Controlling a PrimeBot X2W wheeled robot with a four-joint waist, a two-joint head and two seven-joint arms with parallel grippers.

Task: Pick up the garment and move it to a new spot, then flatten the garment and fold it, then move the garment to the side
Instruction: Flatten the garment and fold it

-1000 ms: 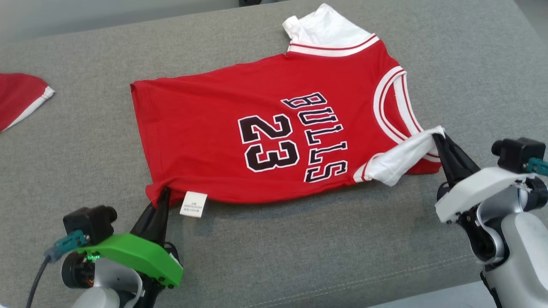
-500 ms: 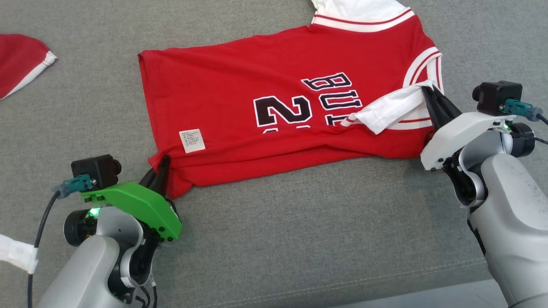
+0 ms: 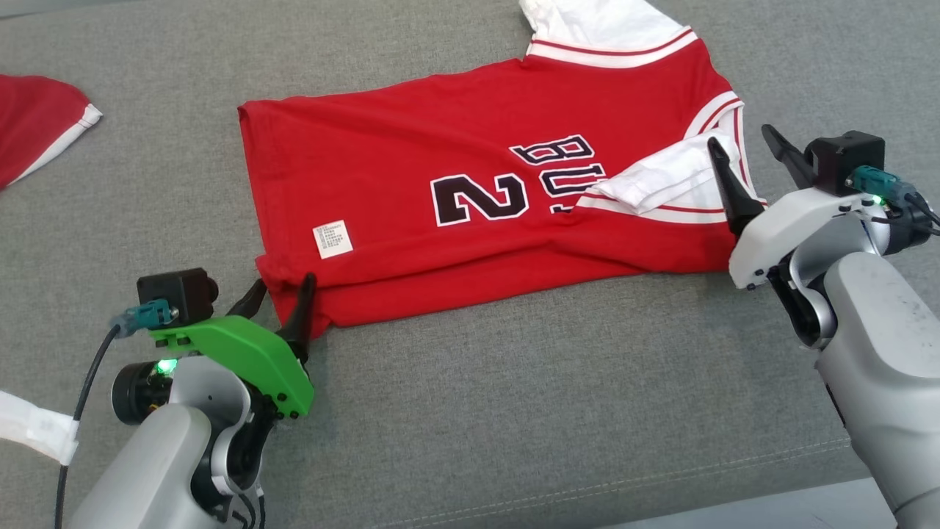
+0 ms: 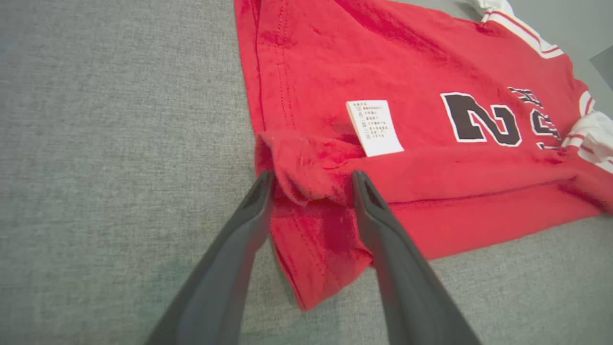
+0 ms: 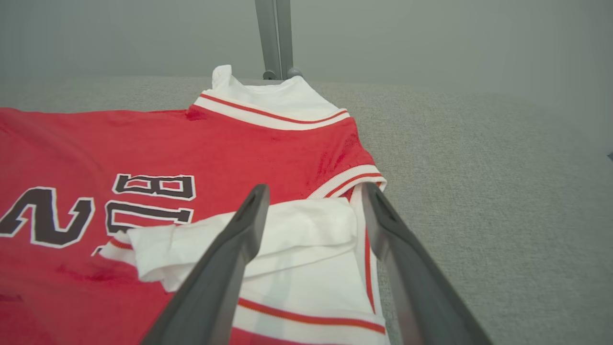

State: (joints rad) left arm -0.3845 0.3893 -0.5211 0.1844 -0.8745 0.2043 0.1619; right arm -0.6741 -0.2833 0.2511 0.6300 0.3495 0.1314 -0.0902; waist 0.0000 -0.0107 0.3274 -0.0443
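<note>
The red garment (image 3: pixel 440 147) lies across the upper middle of the head view on the grey cushion (image 3: pixel 514 411); its lower long edge is folded up over itself, and its white sleeve (image 3: pixel 661 180) is laid back at the right. The left gripper (image 3: pixel 283 286), at lower left, has its fingers apart on each side of the bunched hem corner; the right gripper (image 3: pixel 740 139), at the right edge, is also spread wide and holds nothing. Wide bare cushion lies below the garment; another red cloth (image 3: pixel 37 125) is at upper left, well apart.

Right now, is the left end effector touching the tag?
Apart. The left wrist view shows red jersey between the tag and the left end effector.
</note>
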